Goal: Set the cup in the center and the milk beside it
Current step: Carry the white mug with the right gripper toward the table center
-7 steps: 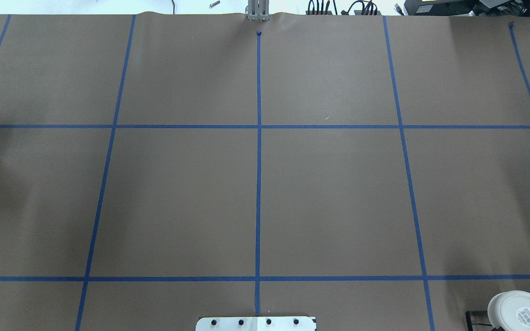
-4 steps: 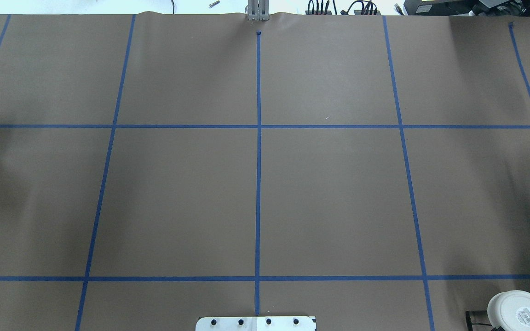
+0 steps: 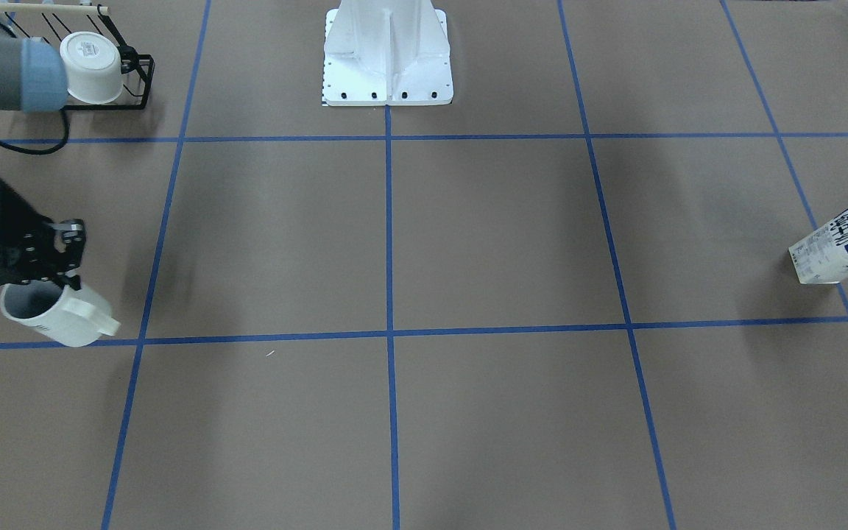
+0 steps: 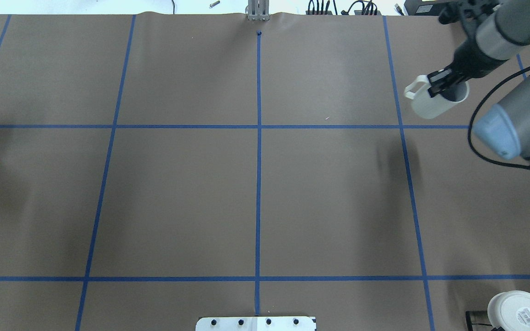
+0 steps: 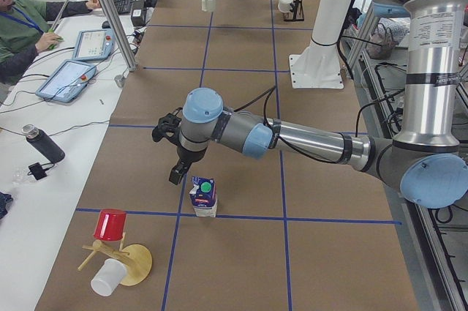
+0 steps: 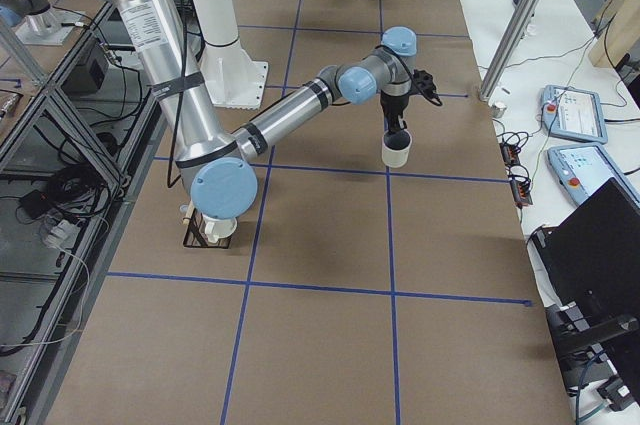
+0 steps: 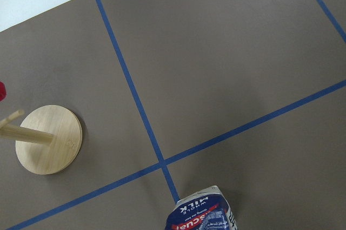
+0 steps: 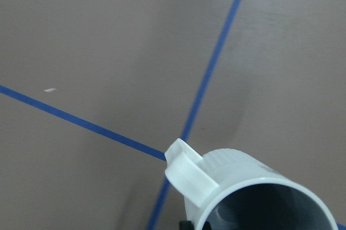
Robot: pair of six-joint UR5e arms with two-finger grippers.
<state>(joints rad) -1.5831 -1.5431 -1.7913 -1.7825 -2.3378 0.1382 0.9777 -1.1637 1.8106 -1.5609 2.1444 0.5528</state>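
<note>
My right gripper (image 4: 440,85) is shut on the rim of the white cup (image 4: 430,105), one finger inside it, and holds it above the table at the far right. The cup's handle points toward the center (image 4: 292,184), which is bare brown tabletop with blue tape lines. The cup also shows in the front view (image 3: 56,315) and the right wrist view (image 8: 254,192). The milk (image 3: 843,239) stands upright at the table's left end, near a tape crossing (image 7: 162,162). My left gripper (image 5: 175,172) hovers well above and beside the milk (image 5: 204,197); I cannot tell whether it is open or shut.
A black wire rack (image 3: 133,81) holding a squat white cup (image 3: 91,66) stands near the robot's right side. The white robot base (image 3: 387,59) is at the near middle edge. A wooden stand (image 5: 131,263) with a red cup (image 5: 110,225) and a white cup (image 5: 108,277) stands beyond the milk.
My right arm has come into the overhead view from the right edge, carrying the cup toward the middle. The milk has not moved.
</note>
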